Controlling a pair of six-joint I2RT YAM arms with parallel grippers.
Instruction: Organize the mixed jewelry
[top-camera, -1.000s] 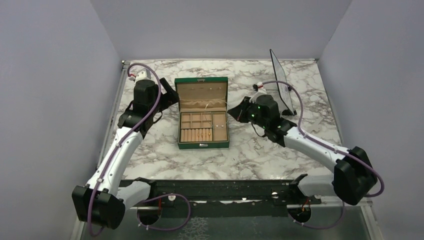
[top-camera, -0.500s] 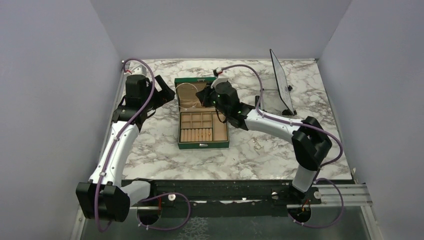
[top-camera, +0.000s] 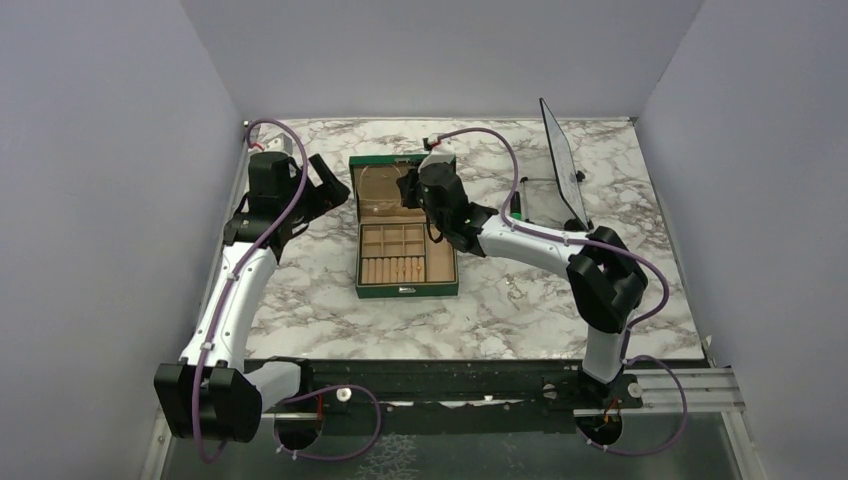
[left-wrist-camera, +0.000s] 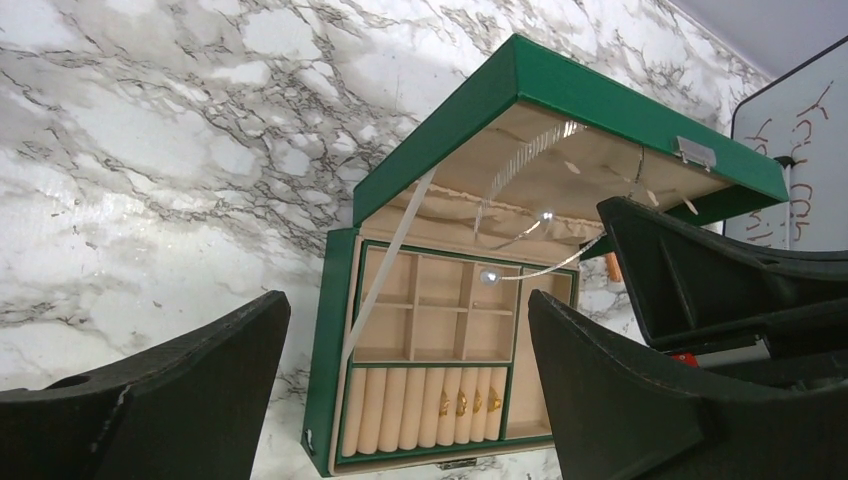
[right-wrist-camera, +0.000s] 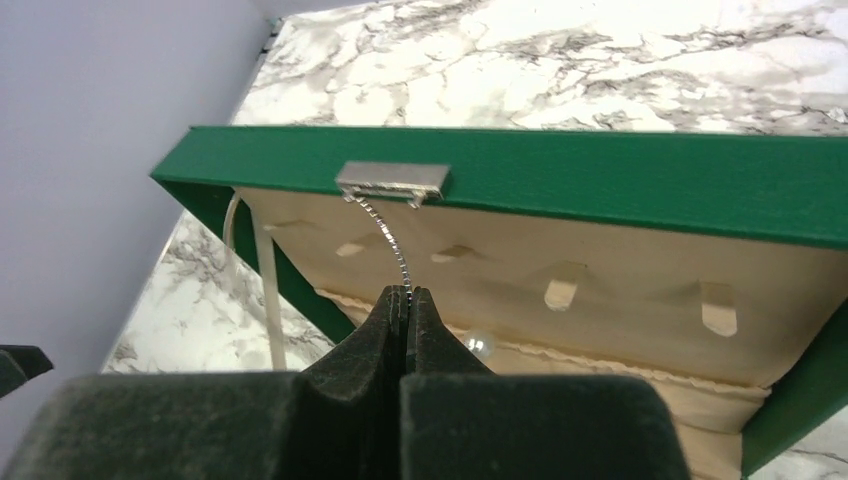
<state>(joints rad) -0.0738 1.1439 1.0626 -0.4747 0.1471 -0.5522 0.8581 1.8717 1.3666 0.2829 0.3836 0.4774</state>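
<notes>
Currently my right hand (right-wrist-camera: 405, 298) pinches the silvery chain necklace (right-wrist-camera: 388, 232) just before the green box's open lid (right-wrist-camera: 620, 185), left hand (left-wrist-camera: 410, 350) wide and empty; I judge the chain, running up to the metal latch (right-wrist-camera: 392, 180), may snag there and tug the lid shut.

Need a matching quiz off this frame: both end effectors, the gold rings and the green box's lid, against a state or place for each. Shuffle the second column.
Column one
1. left end effector
2. right end effector
3. gold rings
4. box lid

Column two
A. slotted in the ring rolls
B. shut on the silver chain
C. raised open
D. open, holding nothing

Pairs: 1-D, 2-B, 3-A, 4-C
</notes>
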